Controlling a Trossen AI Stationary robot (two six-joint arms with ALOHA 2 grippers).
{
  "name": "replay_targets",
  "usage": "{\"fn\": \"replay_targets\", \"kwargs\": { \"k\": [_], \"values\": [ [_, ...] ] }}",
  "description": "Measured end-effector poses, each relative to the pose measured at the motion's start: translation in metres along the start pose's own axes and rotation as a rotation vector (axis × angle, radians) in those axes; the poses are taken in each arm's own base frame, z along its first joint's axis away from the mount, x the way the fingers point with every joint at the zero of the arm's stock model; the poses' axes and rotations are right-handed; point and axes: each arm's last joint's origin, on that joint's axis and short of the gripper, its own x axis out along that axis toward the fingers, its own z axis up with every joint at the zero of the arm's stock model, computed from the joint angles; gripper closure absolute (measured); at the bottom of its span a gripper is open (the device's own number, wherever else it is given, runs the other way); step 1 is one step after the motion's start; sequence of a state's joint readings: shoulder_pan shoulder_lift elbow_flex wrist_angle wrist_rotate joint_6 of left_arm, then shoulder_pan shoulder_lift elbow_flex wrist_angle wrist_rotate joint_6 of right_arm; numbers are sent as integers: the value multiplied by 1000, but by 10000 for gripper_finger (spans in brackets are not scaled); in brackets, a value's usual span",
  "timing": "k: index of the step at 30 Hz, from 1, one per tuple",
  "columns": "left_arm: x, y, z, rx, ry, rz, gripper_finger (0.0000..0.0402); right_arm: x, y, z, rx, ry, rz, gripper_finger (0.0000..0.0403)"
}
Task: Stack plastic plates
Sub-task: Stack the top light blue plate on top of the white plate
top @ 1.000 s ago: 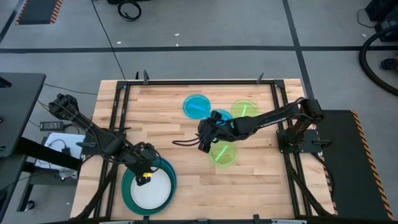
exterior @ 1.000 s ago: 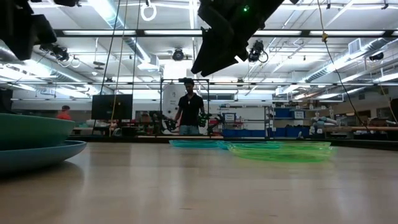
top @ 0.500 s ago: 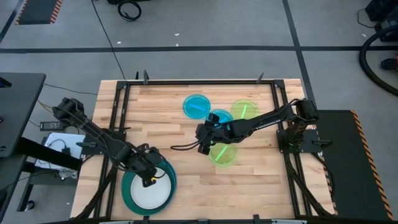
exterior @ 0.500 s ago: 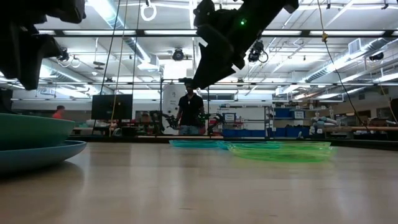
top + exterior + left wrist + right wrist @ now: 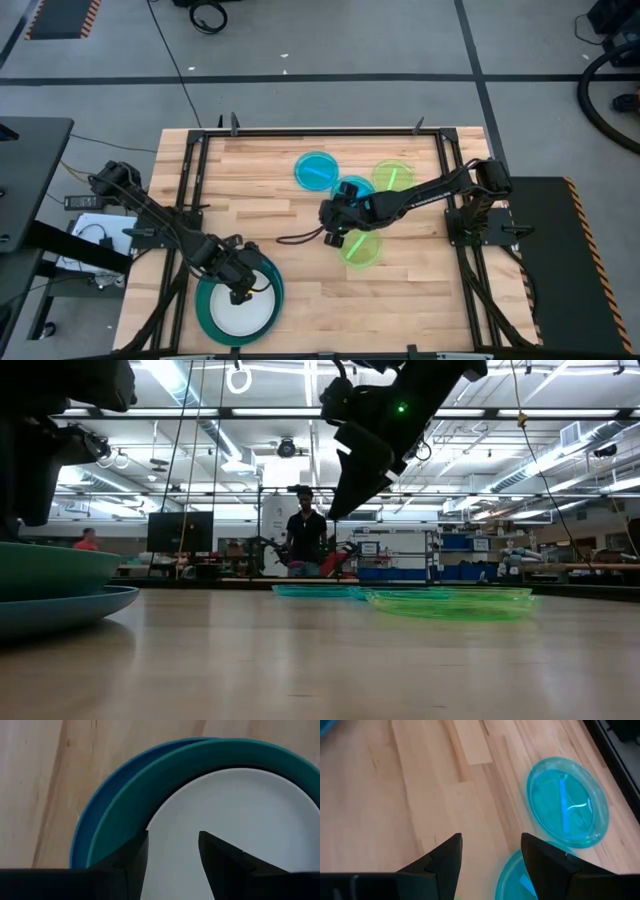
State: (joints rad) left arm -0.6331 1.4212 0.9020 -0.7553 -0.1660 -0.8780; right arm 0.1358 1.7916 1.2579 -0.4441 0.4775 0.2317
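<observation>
While the left pincer (image 5: pixel 243 283) hangs over the stack at the near left corner of the surface (image 5: pixel 260 215), its fingers stand spread with nothing between them, as the left wrist view shows. That stack has the white plate (image 5: pixel 238 312) lying inside the teal plate (image 5: pixel 205 303), with the blue plate (image 5: pixel 95 812) under both and showing only as a crescent past the teal rim. No black plate shows.

The right pincer (image 5: pixel 336 222) is above the middle of the surface, also spread and holding nothing; its wrist view looks down on bare wood and two cyan plates. One cyan plate (image 5: pixel 316 169) lies alone toward the far edge. The other cyan plate (image 5: pixel 357 187) sits just beside it and is partly hidden by the right arm. One lime plate (image 5: pixel 393 175) lies to the right of the cyan pair, and the second lime plate (image 5: pixel 360 248) lies nearer, just under the right pincer's side. In the low view a person (image 5: pixel 304 543) stands in the room beyond.
</observation>
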Motion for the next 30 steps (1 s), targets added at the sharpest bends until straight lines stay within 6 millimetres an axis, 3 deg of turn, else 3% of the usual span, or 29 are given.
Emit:
{"fn": "replay_targets", "kwargs": {
  "k": [7,16,30],
  "values": [
    [0,3,4,-2,-113,90,221,6,-15,3,-30,4,-68,191],
    [-1,4,5,65,-161,138,221,29,-67,20,80,-59,-35,191],
    [-1,4,6,104,-184,164,221,60,-133,15,348,-18,-64,191]
  ]
}}
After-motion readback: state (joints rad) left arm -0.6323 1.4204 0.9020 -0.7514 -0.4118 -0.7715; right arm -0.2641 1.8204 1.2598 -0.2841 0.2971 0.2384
